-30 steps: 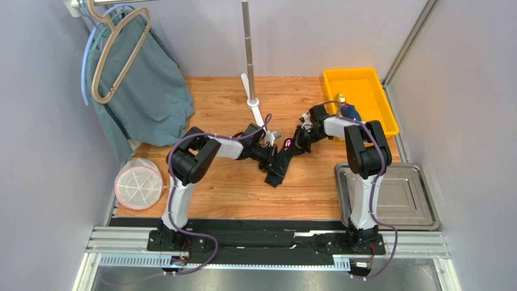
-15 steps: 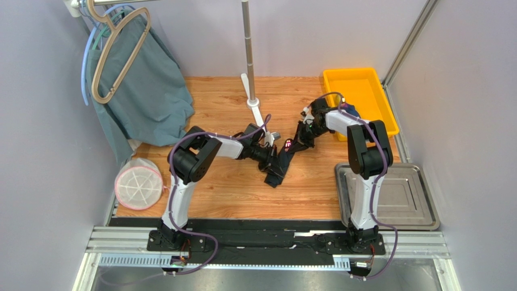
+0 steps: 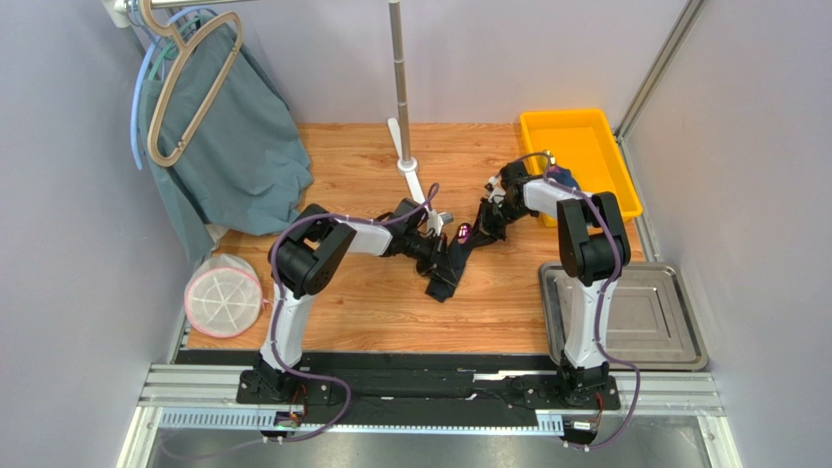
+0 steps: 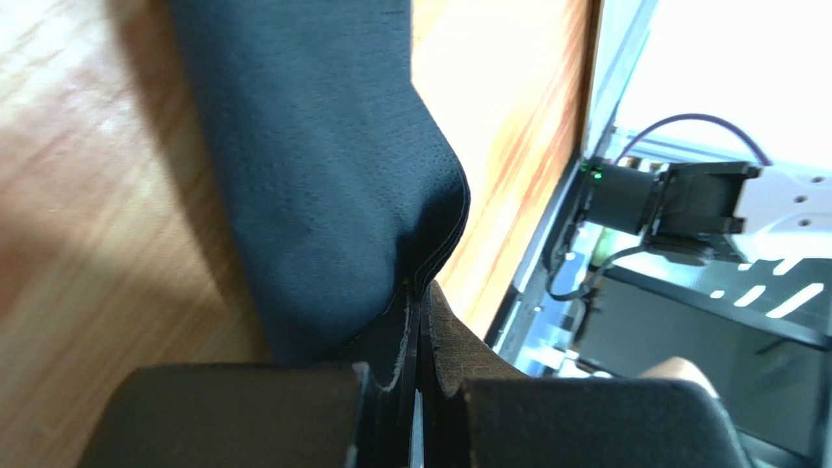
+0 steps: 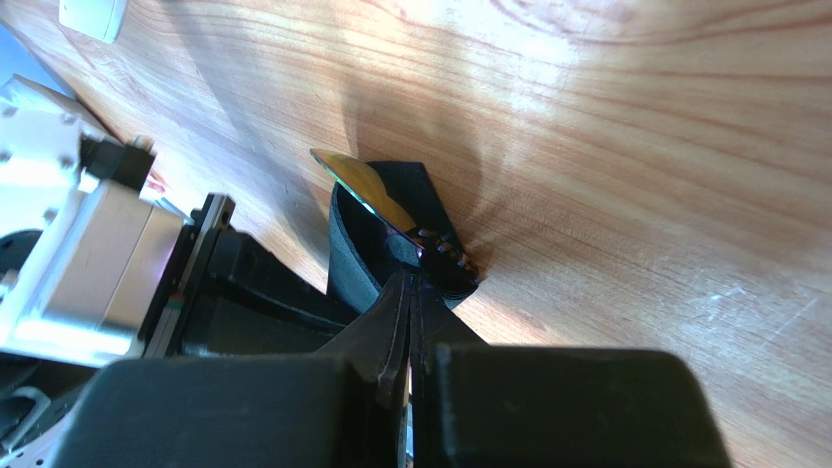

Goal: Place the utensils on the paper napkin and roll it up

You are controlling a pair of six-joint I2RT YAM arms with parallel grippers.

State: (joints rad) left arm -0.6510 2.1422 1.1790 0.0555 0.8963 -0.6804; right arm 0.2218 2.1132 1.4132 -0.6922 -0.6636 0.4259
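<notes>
While 2 grippers are clamping it, the paper napkin (image 3: 444, 273) is sitting bunched into a dark strip over the wooden table (image 3: 371, 312), well to the left of the steel tray (image 3: 674, 331). The left gripper (image 3: 436, 252) is pinching 1 folded edge tight; the right gripper (image 3: 476, 232), nearer the tray, is clenching another edge. A gold-coloured curved piece (image 5: 366, 185) is showing at that fold. Beyond the tray, a yellow bin (image 3: 586, 146) is holding a dark blue bundle (image 3: 563, 178).
</notes>
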